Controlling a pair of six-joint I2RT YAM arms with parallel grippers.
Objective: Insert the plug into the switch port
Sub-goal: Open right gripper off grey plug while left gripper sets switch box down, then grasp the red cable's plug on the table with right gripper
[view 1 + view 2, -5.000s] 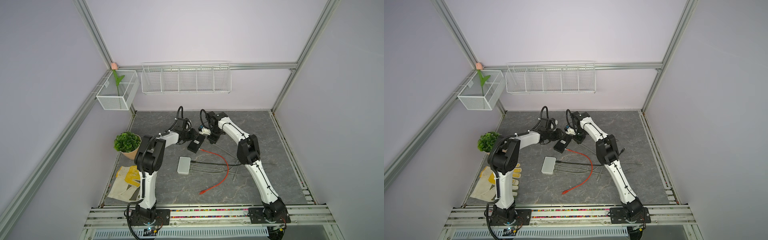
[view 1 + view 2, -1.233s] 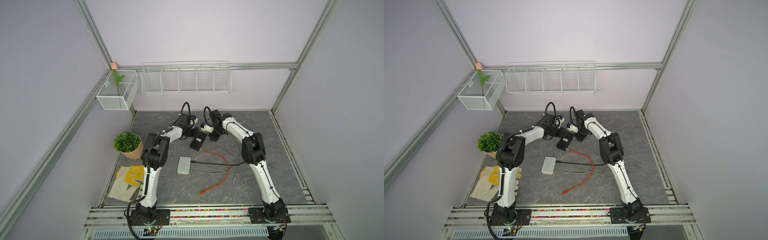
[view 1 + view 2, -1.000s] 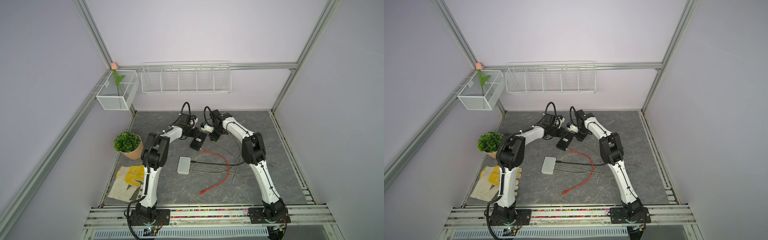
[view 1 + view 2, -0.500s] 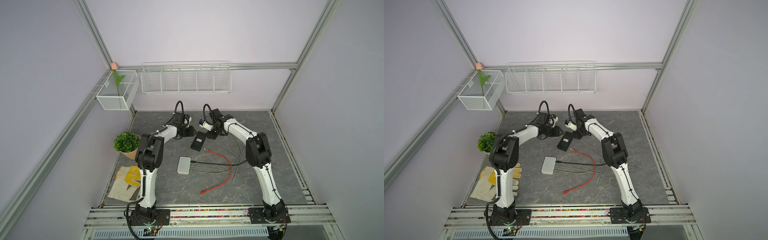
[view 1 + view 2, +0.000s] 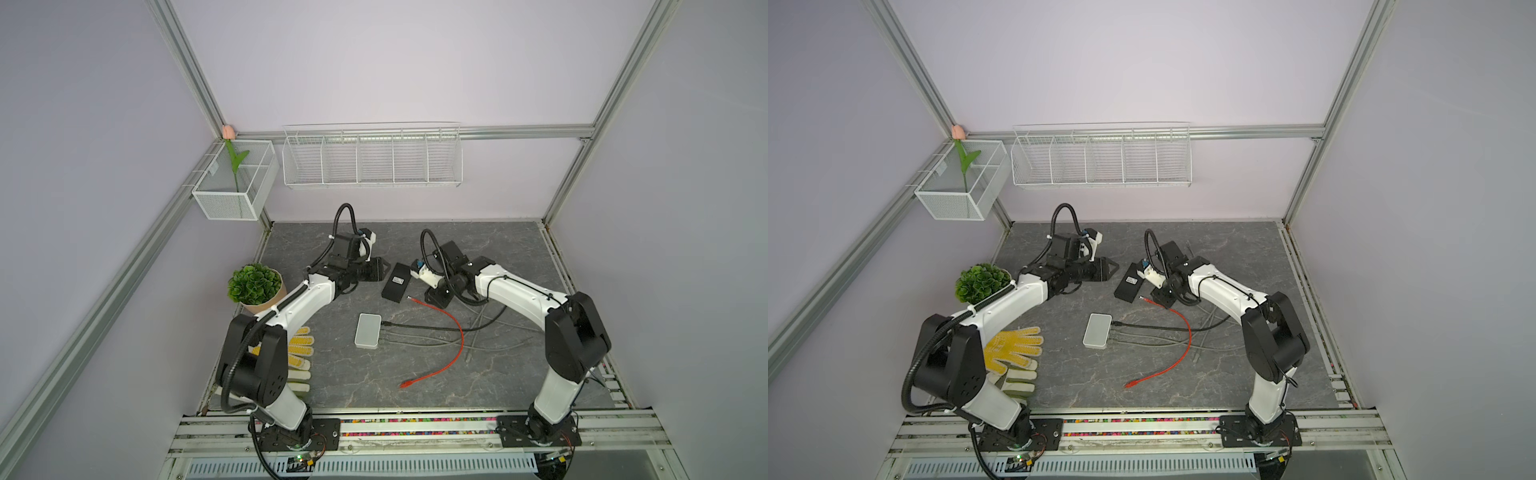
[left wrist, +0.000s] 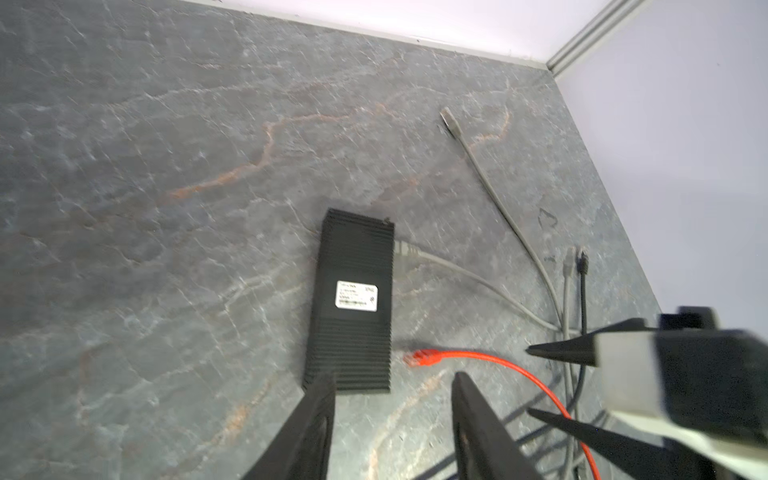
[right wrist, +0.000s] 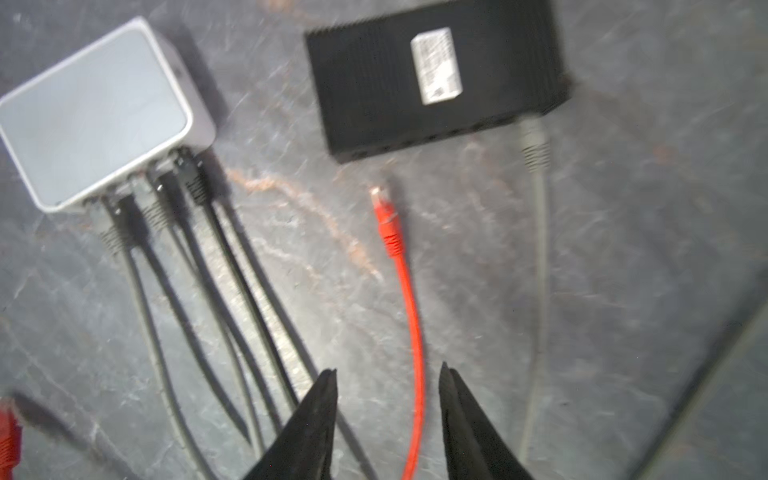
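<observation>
Red cable plug loose on bench, just beside black ribbed switch box.
Left pincer and right pincer both part-open, gripping nothing, flanking the box near bench's back edge.

White arm links, black joints, ribbed black cables and tapered black fingers.

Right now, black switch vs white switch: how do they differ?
The black switch is ribbed with a white label; the white switch is smooth and plain. The black switch has one grey cable plugged in; the white switch has several. Both lie flat on the table.
</observation>
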